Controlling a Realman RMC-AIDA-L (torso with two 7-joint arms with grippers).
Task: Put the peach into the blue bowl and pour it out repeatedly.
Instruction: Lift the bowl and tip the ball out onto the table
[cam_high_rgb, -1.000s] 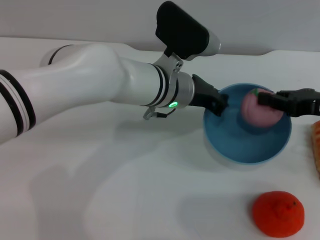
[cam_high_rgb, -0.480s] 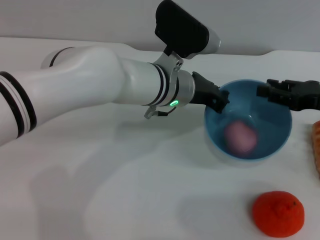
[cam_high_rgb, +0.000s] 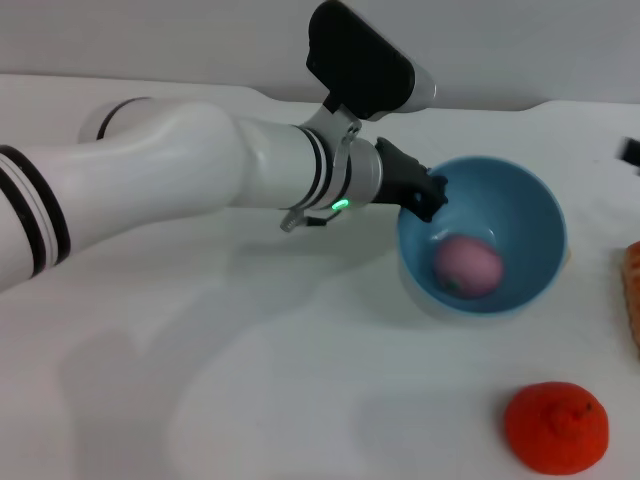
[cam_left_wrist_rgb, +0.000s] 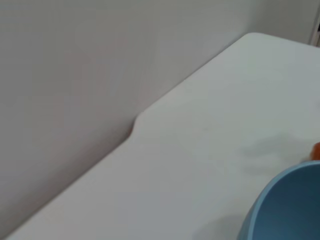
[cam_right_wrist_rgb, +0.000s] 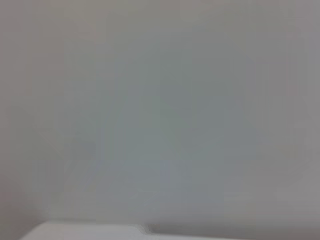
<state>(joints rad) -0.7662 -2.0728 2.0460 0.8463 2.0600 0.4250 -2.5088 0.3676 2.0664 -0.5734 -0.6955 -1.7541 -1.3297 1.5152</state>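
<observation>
Near the blue bowl (cam_high_rgb: 520, 215), clear of it, an orange fruit (cam_high_rgb: 556, 427).

A white table (cam_high_rgb: 250, 380) lies under everything. The blue bowl (cam_high_rgb: 520, 215) is held tilted above it, its far-left rim in the left gripper (cam_high_rgb: 428, 195). An orange fruit (cam_high_rgb: 556, 428) lies on the tabletop well in front of that gripper, apart from the bowl. An orange-edged object (cam_high_rgb: 633, 290) lies at the far right edge.

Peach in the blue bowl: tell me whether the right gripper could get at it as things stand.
Probably yes. The peach lies uncovered in the blue bowl, open from above; the left gripper holds only the far-left rim. The right gripper sits at the head view's right edge, nothing between.
</observation>
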